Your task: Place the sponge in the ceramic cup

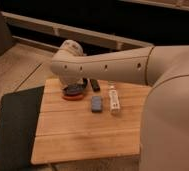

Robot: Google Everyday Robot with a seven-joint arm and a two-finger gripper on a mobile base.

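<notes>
The sponge [96,103] lies near the middle of the worktop [83,140], beside a white bar [114,98], while the gripper [82,85], released and mostly hidden behind the arm [108,65], hangs by the dark bowl [73,90] at the far edge.

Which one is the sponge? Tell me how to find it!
Look at the wooden table under the robot's big arm, whose gripper hangs over the dark bowl. Between that bowl and a long white bar, a bit nearer us, lies the sponge. It's the small blue-grey block, shorter than the bar.
</notes>
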